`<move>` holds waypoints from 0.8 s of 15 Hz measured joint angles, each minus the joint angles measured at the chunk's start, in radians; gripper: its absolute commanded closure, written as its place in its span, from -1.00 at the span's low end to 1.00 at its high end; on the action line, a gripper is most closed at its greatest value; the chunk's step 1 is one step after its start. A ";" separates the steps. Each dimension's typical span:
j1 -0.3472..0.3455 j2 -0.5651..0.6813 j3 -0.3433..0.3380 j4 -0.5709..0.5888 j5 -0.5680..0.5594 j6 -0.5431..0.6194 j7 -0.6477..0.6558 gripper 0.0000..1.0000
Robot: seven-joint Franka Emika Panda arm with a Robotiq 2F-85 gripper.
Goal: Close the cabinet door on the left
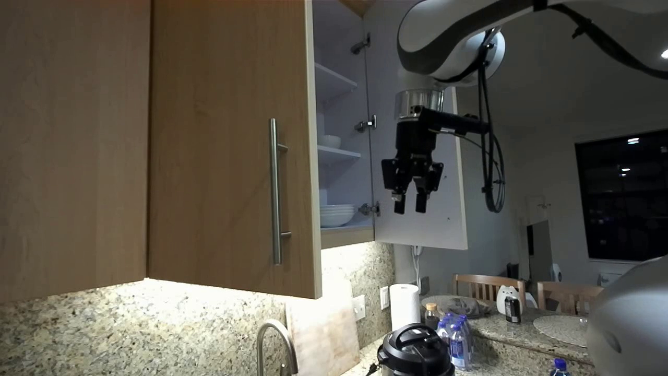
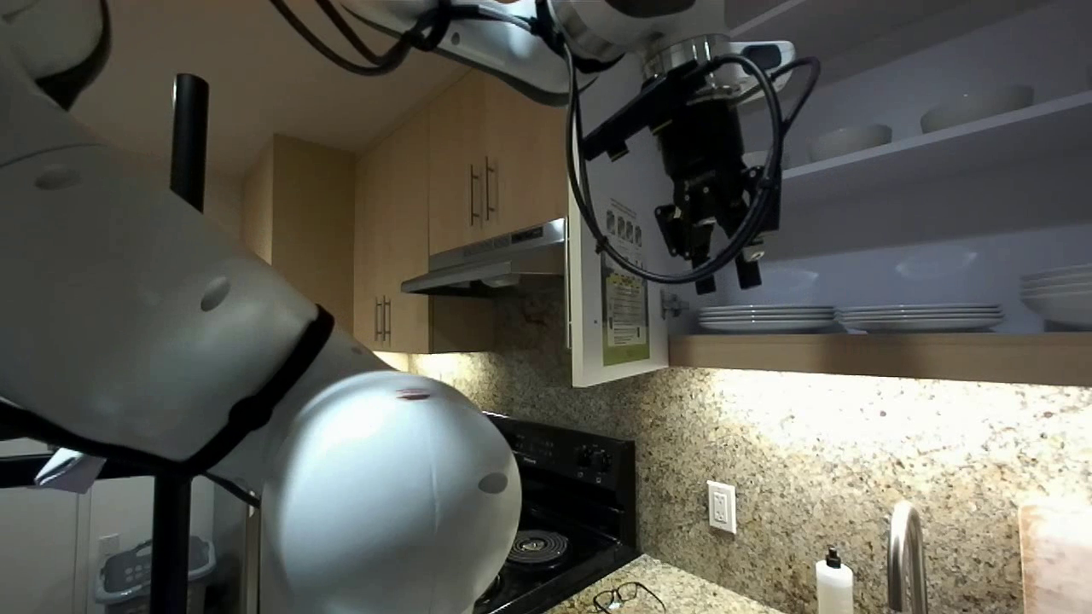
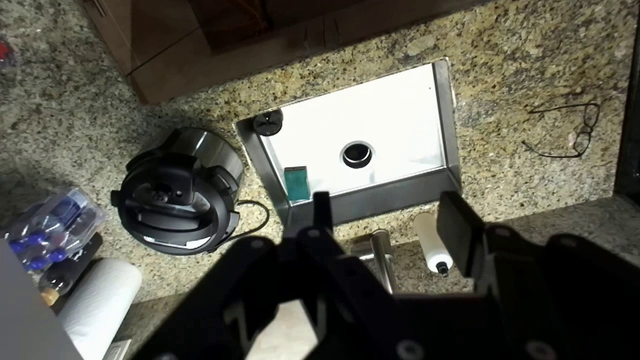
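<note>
The cabinet door (image 1: 224, 146), light-brown wood grain, stands open in an exterior view, with its vertical metal bar handle (image 1: 275, 193) near its free edge. In an exterior view its white inner face (image 2: 627, 290) shows a poster, and the handle is seen edge-on. My gripper (image 1: 410, 203) points down in front of the open cabinet, apart from the door. It also shows against the shelves, right of the door, in an exterior view (image 2: 727, 280). In the wrist view the gripper (image 3: 385, 197) has its fingers spread with nothing between them. The handled door is out of the wrist view.
A white-faced door (image 1: 422, 230) stands open behind my gripper. Plates (image 2: 766, 318) and bowls sit on the cabinet shelves. Below are a sink (image 3: 390, 125), a faucet (image 3: 382, 255), a black pressure cooker (image 3: 175, 200) and a soap bottle (image 3: 434, 245). A range hood (image 2: 490, 256) is beyond the door.
</note>
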 measured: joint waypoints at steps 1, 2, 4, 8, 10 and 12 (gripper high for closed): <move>-0.003 -0.021 0.014 0.004 -0.012 -0.009 0.018 0.59; -0.007 -0.040 0.030 0.011 -0.023 -0.021 0.035 0.71; -0.012 -0.073 0.060 0.033 -0.048 -0.041 0.066 0.83; -0.020 -0.106 0.113 0.081 -0.083 -0.062 0.105 0.85; -0.020 -0.114 0.136 0.108 -0.098 -0.063 0.120 0.84; -0.019 -0.126 0.157 0.130 -0.109 -0.058 0.121 0.85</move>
